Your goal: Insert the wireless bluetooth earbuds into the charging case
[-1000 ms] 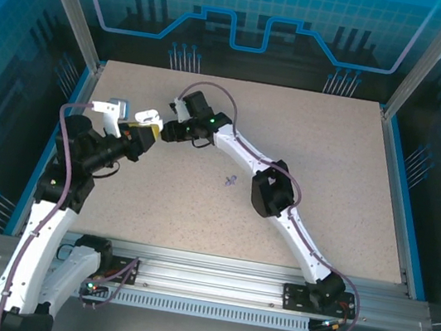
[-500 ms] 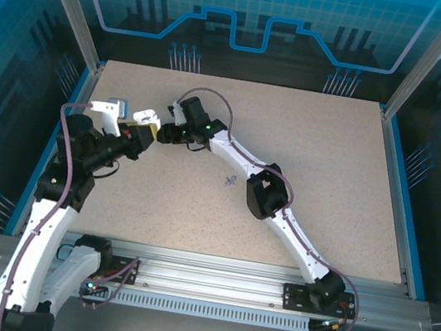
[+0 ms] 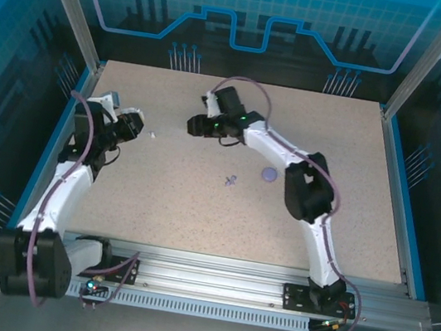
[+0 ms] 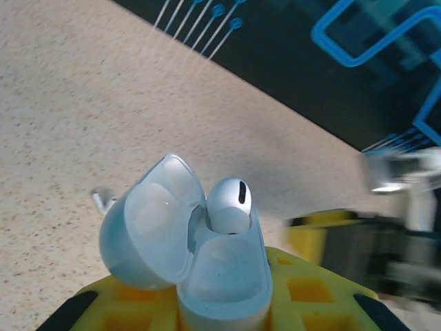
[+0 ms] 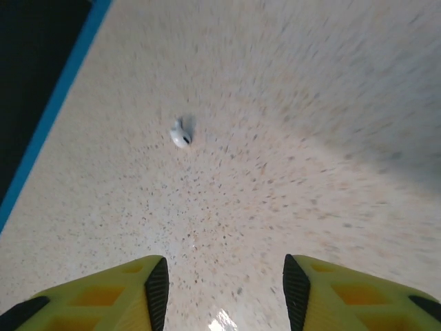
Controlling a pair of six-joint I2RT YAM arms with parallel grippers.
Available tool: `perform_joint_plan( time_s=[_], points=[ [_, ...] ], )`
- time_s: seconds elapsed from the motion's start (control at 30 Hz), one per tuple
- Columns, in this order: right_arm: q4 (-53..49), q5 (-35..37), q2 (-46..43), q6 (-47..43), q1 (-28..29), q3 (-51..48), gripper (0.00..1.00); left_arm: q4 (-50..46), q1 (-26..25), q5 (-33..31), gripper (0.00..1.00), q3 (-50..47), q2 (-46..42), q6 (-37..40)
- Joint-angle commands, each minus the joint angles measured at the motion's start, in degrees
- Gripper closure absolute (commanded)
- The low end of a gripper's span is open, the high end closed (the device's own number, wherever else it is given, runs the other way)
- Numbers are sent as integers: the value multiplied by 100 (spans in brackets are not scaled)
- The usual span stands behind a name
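My left gripper is shut on the white charging case, which stands upright between the yellow fingers with its lid swung open to the left. One white earbud sits in the far socket of the case. The near socket is bare. A second earbud lies loose on the table just past the lid, and shows as a white speck from above. My right gripper hovers open to the right of that earbud, with nothing between its fingers.
A flat round purple disc and a small purple scrap lie mid-table under the right arm. The blue table rim runs close along the left. The right gripper shows blurred beside the case.
The right gripper has drawn back to the right, away from the case, its jaws a little wider. The left arm has pulled the case leftward. A loose earbud now shows between them.
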Motion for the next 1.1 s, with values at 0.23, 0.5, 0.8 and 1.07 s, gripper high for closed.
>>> perform_joint_plan(
  time_s=[0.23,0.5,0.8,1.07],
  points=[
    [285,149,-1575,-451,-224,-1335,48,2103,125,-50,90,-353,1476,415],
    [411,100,-2418,-474,-327,-1801,47,1921,155,-440,92,41,2445,299],
    [460,132,-2882,-523,-366,-2062,46,1047,141,-950,92,540,2729,-304],
    [545,71,-3108,-516,-410,-2264,46,1095,-107,-1256,92,574,3139,-1281]
  ],
)
